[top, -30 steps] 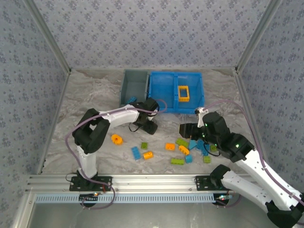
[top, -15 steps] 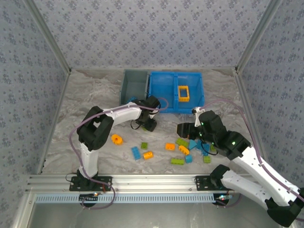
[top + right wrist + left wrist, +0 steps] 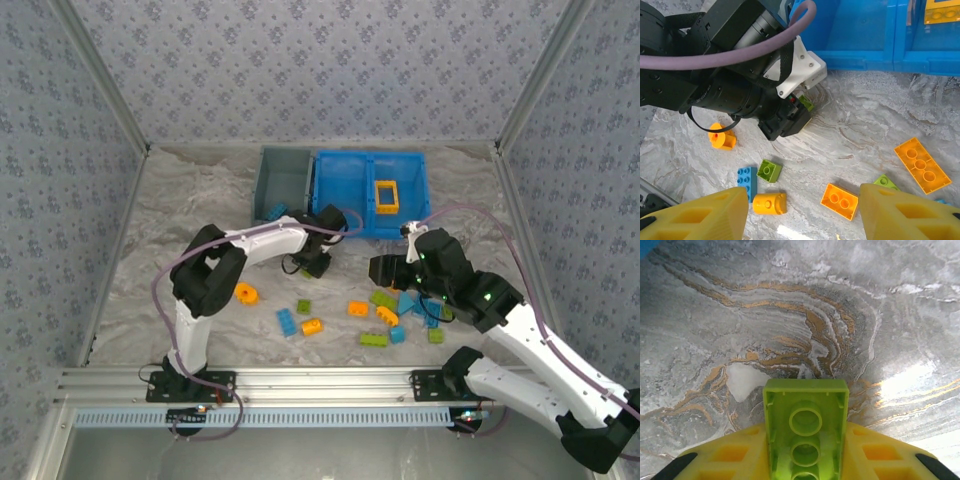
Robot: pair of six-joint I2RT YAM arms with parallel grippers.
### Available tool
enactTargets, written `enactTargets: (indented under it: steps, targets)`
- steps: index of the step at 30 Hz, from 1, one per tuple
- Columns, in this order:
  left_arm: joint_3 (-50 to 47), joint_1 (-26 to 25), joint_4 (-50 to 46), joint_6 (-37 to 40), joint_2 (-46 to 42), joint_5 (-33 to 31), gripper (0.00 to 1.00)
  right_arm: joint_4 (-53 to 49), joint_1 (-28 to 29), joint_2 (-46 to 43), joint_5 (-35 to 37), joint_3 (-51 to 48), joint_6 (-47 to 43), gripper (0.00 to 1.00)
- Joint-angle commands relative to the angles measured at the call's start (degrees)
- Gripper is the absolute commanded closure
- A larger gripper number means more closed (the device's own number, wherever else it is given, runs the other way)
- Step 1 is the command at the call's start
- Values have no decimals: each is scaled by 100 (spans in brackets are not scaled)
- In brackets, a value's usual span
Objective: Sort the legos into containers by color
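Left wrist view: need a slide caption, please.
Green lego held between the left jaws, marbled table beyond.

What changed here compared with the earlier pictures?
The left gripper shifted slightly right and closed on a lime green brick. The right gripper crept left, jaws open. The loose bricks, the orange frame, the grey bin and the blue bin stayed put.

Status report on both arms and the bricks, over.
Left fingers shut on green brick, down at table. Right fingers open above loose bricks. Orange frame in blue bin, right compartment. No obstruction seen.
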Motion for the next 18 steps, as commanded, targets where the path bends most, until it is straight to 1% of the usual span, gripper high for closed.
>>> enactTargets:
  steps: [1, 5, 9, 11, 15, 18]
  targets:
    - [210, -150, -593, -232, -176, -261, 68, 5, 40, -12, 116, 273, -55, 38]
    - [644, -170, -838, -575, -667, -157, 68, 30, 30, -7, 267, 436, -250, 38]
    - [1558, -86, -1102, -675, -672, 39, 67, 168, 21, 52, 545, 547, -419, 37]
    - [2140, -14, -1216, -723, -441, 74, 67, 359, 8, 98, 751, 638, -465, 36]
    - [3202, 207, -1324, -897, 211, 67, 67, 454, -5, 249, 932, 786, -484, 36]
    - [3888, 427, -1350, -1081, 765, 271, 67, 497, -7, 279, 974, 788, -417, 36]
